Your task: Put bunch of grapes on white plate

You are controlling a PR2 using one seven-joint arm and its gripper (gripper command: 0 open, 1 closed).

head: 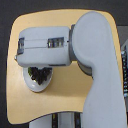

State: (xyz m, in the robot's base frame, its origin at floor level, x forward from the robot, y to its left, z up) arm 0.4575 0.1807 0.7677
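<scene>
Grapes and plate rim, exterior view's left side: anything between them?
Exterior view: only bare white plate shows between the grapes and that rim. The arm hides the plate's top edge; gripper not visible.

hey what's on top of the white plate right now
The bunch of grapes lies on the white plate. The robot's arm hangs over the plate's far part, hiding that rim and the gripper, so whether it holds the grapes cannot be seen.

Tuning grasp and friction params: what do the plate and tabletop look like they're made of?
White plate: looks like glazed ceramic or hard plastic, going by its smooth white rim; the blur leaves it open. Table: light tan, matte, uniform with rounded corners, probably laminate or finished wood.
</scene>
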